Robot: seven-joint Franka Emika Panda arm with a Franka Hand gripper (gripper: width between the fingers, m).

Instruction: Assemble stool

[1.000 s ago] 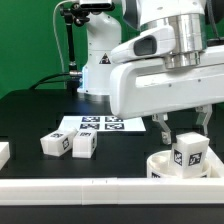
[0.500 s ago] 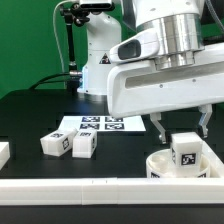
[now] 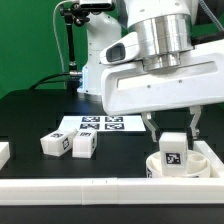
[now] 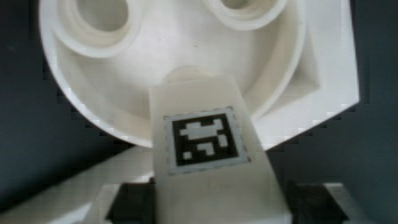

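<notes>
White plastic leg [image 3: 173,152], gripped upright between the arm's fingers [image 3: 159,127], dips into the round seat [image 3: 205,158] at the front of the tabletop [image 3: 30,110]. Assembly looks barely begun: no leg visibly fitted, two loose legs [image 3: 53,144] waiting beyond, beside the marker board [image 3: 100,124].

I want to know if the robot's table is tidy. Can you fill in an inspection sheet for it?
Surface: black table, with the marker board lying flat on it.
Job's things: round seat at the exterior view's right; held leg upright within its rim; loose leg and second loose leg side by side near the marker board.
Clutter: white rail along the front; white piece cut off at the exterior view's left edge.
Grippers: gripper closed on the held leg.
Cables: black cables by the white arm base, running off to the left.
Surroundings: green wall; white arm base.
</notes>
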